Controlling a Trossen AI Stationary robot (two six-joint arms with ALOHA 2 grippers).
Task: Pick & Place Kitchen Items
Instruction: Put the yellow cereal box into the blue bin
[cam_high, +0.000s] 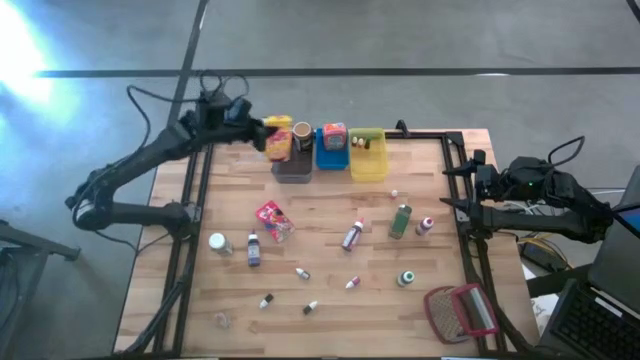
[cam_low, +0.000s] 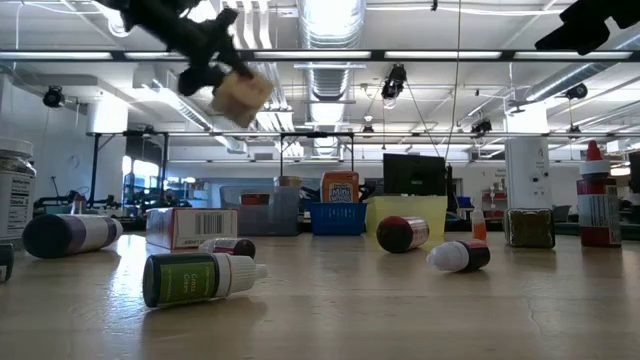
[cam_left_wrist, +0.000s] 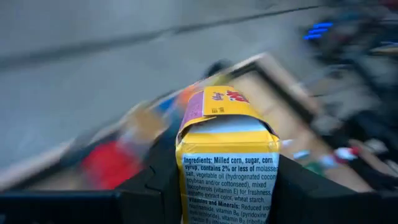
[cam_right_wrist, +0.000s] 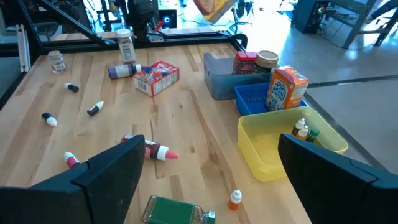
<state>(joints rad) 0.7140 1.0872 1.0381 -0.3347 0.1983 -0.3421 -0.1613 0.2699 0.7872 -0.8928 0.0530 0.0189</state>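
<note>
Gripping a yellow printed cardboard box (cam_left_wrist: 227, 158) between the dark fingers of the left gripper (cam_high: 262, 135), aloft at upper centre-left of the high view, just beside the grey bin (cam_high: 292, 170). Standing wide open and holding nothing, the right gripper (cam_high: 450, 190) at the table's right edge. Lying scattered over the pale, planked wooden table (cam_high: 330, 300): small plastic bottles, a red packet (cam_high: 273, 220), a green bottle (cam_high: 401, 220). Showing behind, in the low view, a workshop hall with bright ceiling lights.

A: What sits along the back of the wooden table (cam_high: 330, 215)?
B: Three bins touching in a row: grey bin (cam_high: 292, 170), blue bin (cam_high: 331, 157), yellow bin (cam_high: 368, 163).
A: Anything else?
B: A red-framed mesh basket (cam_high: 460, 311) at five o'clock, tilted, near the corner.
</note>
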